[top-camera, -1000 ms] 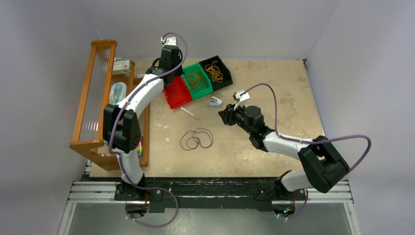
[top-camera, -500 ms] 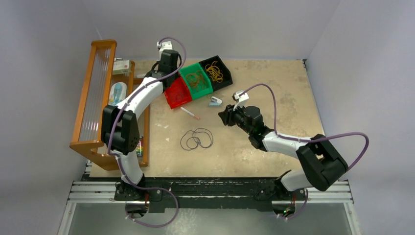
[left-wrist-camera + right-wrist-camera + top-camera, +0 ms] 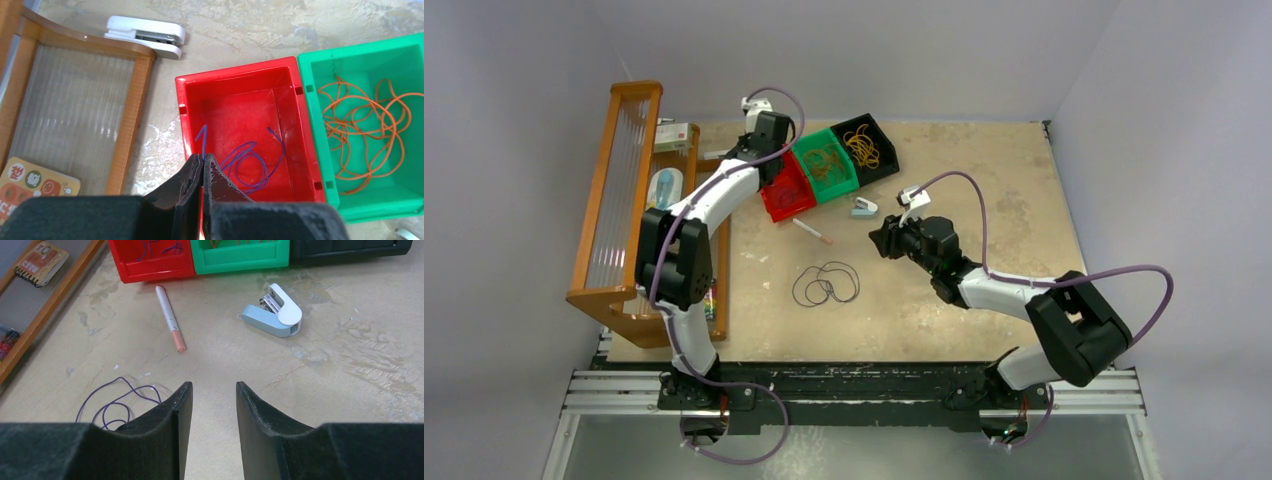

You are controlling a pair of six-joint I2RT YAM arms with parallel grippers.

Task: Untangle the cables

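Note:
My left gripper point(image 3: 202, 159) point(image 3: 774, 168) hangs over the red bin point(image 3: 186, 120) point(image 3: 786, 192), shut on one end of a thin purple cable point(image 3: 250, 170) whose loops lie coiled on the bin floor. Orange cables point(image 3: 365, 130) fill the green bin point(image 3: 826, 165), and yellow cables point(image 3: 862, 147) lie in the black bin point(image 3: 886, 150). Another tangle of thin purple cables point(image 3: 826, 284) point(image 3: 115, 400) lies on the table. My right gripper point(image 3: 213, 387) point(image 3: 879, 238) stands open just right of that tangle, with nothing between its fingers.
A pen point(image 3: 812, 232) point(image 3: 169, 317) and a blue-and-white stapler point(image 3: 864, 207) point(image 3: 274, 315) lie between the bins and the tangle. A white stapler point(image 3: 145, 36) sits left of the red bin. The wooden rack point(image 3: 614, 200) point(image 3: 135, 100) lines the left edge.
My left wrist has shifted slightly left and nearer over the red bin, still pinching the purple cable. The right arm has barely moved.

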